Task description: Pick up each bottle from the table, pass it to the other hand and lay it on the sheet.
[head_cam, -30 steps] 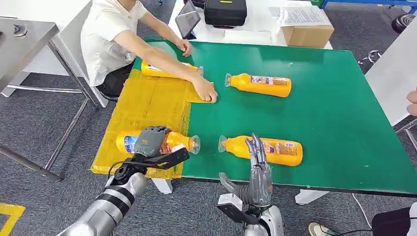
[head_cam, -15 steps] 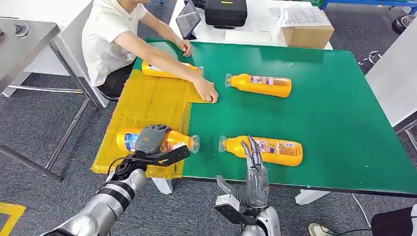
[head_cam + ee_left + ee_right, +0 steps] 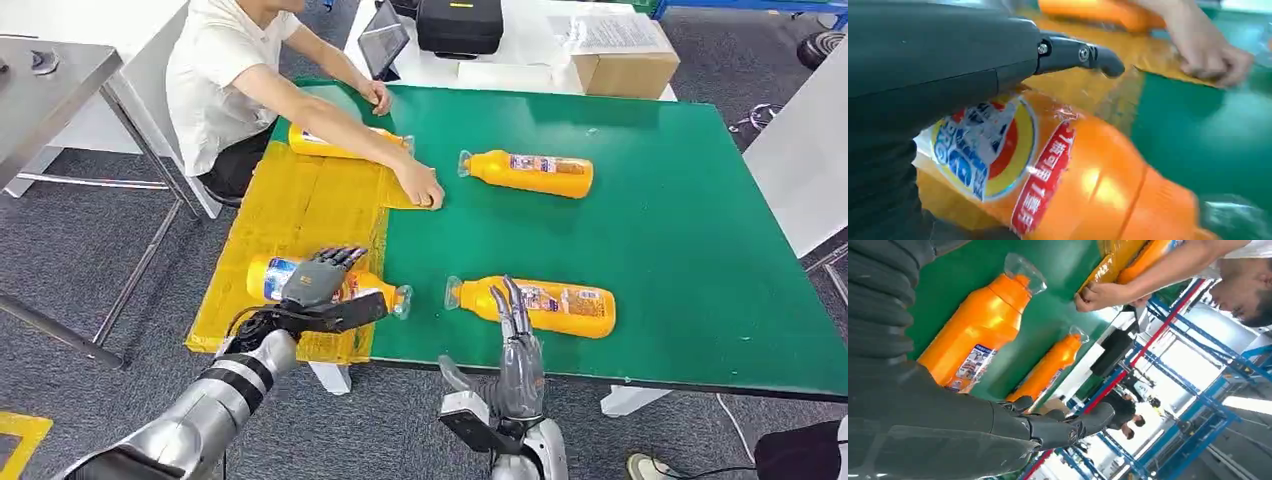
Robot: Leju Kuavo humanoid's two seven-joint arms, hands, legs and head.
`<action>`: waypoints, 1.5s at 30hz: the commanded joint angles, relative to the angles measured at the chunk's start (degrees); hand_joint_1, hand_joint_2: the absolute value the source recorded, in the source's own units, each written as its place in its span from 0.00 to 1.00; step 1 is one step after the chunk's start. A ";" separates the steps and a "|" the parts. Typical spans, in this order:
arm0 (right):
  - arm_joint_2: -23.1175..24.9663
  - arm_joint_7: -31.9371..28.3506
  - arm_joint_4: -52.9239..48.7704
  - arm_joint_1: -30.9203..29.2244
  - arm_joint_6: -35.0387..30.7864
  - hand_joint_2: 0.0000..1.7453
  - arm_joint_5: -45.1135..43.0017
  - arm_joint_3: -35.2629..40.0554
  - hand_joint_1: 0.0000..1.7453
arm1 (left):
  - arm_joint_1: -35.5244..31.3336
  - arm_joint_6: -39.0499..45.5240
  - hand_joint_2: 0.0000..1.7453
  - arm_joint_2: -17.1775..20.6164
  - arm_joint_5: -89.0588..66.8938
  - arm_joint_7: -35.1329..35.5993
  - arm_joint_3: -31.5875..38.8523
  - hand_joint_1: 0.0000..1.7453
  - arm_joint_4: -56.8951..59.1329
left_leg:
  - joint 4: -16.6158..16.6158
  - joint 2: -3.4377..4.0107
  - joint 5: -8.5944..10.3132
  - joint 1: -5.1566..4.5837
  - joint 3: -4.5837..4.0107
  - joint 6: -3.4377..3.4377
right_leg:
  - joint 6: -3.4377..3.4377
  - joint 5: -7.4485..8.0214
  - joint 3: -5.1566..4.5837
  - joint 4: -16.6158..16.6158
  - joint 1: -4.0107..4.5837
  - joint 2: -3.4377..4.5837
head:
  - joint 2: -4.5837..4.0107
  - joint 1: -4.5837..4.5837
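The left hand lies over an orange bottle resting on its side on the yellow sheet by the table's near left corner, clear cap poking onto the green. Fingers look to be lifting off it (thumb out flat toward the near edge) — whether any grip remains I cannot tell. To finish well, I'd say the hand should rise straight up so the round bottle doesn't roll off the sheet's edge.

The right hand stands upright just off the near edge, fingers straight and apart, holding nothing, right beside the next bottle. A third bottle lies toward the far edge, a fourth on the sheet's far end — there a person's hand presses the sheet down.
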 commanded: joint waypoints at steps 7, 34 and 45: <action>-3.71 -0.07 9.21 -4.77 -0.11 1.00 -8.17 4.81 0.00 | -6.31 -21.80 1.00 -1.60 17.23 -11.04 -0.73 0.00 4.31 | -0.08 0.01 -0.04 0.02 0.27 -0.05 | -0.06 -0.03 0.27 -0.07 0.02 0.04 | 0.00 0.00; 1.35 1.36 0.22 0.15 -0.11 1.00 28.17 -22.42 0.00 | 20.66 -1.00 1.00 -3.64 46.24 -24.18 -5.09 0.00 -46.51 | -0.04 -0.02 -0.14 -0.01 0.11 -0.09 | -0.09 -0.15 0.09 -0.03 -0.01 0.01 | 0.00 -0.02; -11.31 21.82 8.52 -3.66 -0.11 1.00 34.85 -24.28 0.00 | 30.27 3.26 1.00 -2.51 56.98 -18.51 0.83 0.00 -56.20 | -0.05 0.03 -0.12 -0.12 -0.06 -0.03 | -0.04 -0.04 -0.04 -0.11 -0.09 0.07 | 0.00 0.00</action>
